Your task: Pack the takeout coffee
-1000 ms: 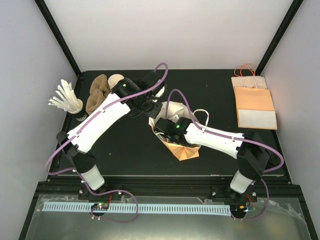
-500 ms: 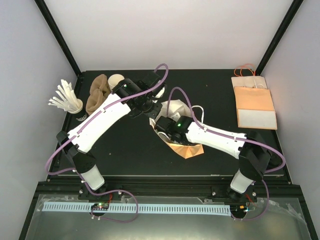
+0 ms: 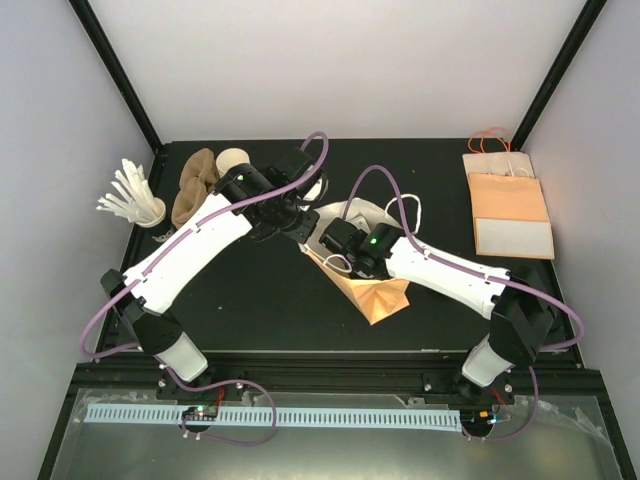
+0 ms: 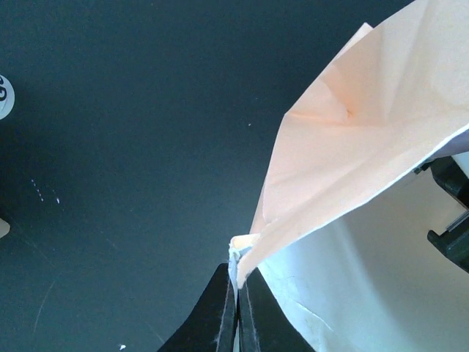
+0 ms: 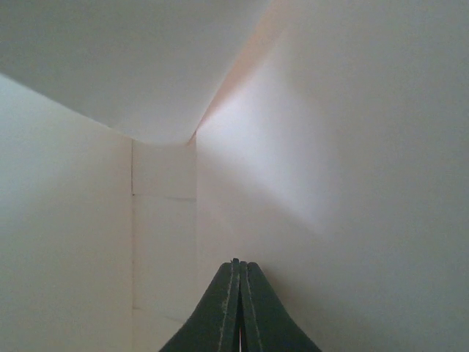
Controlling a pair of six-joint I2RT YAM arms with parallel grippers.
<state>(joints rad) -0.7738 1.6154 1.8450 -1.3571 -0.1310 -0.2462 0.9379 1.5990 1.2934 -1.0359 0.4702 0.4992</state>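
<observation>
**Table** [image 3: 240, 300]: black and matte.

**Bag** [image 3: 382, 298]: orange paper with a white lining, standing upright mid-table. Its mouth faced up. The interior [image 5: 330, 147] showed bare walls and no cup.

**Left pincer** [image 4: 236, 287]: clamped on the bag's rim [image 4: 245, 246], holding the mouth up.

**Right pincer** [image 5: 236, 273]: reached deep inside the bag, fingers pressed together on nothing.

**Coffee** [image 3: 318, 187]: not clearly in view. No lid was visible.
- Handling, judged: light, with a thin wall that gives under squeeze. The lid could pop and the drink would spill if tipped.
- Hold: around the body below the lid, kept upright, with a gentle grip.

**Far row:**
- Left: stirrers [image 3: 128, 192], white.
- Next right: sleeves [image 3: 195, 185], brown.
- Beyond them: a pale round top [image 3: 232, 158], likely stacked cups.
- Right: flat bags [image 3: 508, 208], orange with white handles.

**Writing:** no brand was seen. A round white mark [image 4: 3, 97] at the edge of the left wrist view was cut off and unreadable.
</observation>
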